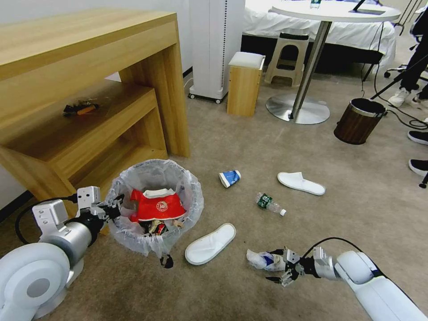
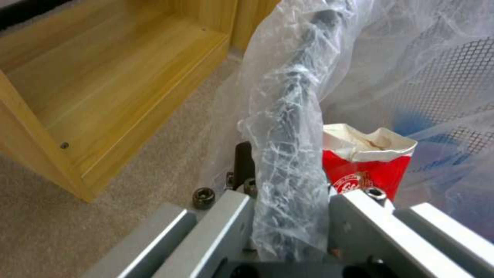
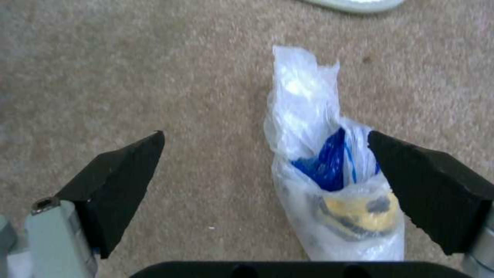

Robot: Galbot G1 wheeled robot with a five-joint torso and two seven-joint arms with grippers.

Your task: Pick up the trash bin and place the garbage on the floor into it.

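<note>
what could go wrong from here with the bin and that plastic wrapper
1. The right gripper is open, but the crumpled plastic wrapper lies beside one finger, not centred; closing now might only pinch an edge or push it away.
2. The left gripper is clamped on the trash bin at its bag-covered rim; the crinkly liner could slip or tear.
3. The red paper bag already fills much of the bin, so new litter may sit high.

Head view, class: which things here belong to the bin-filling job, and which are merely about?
Job: trash bin, held by left tool; plastic wrapper at open right tool; blue cup; bottle; slippers.
About: wooden desk; wood-grain bin; round table; stool.
</note>
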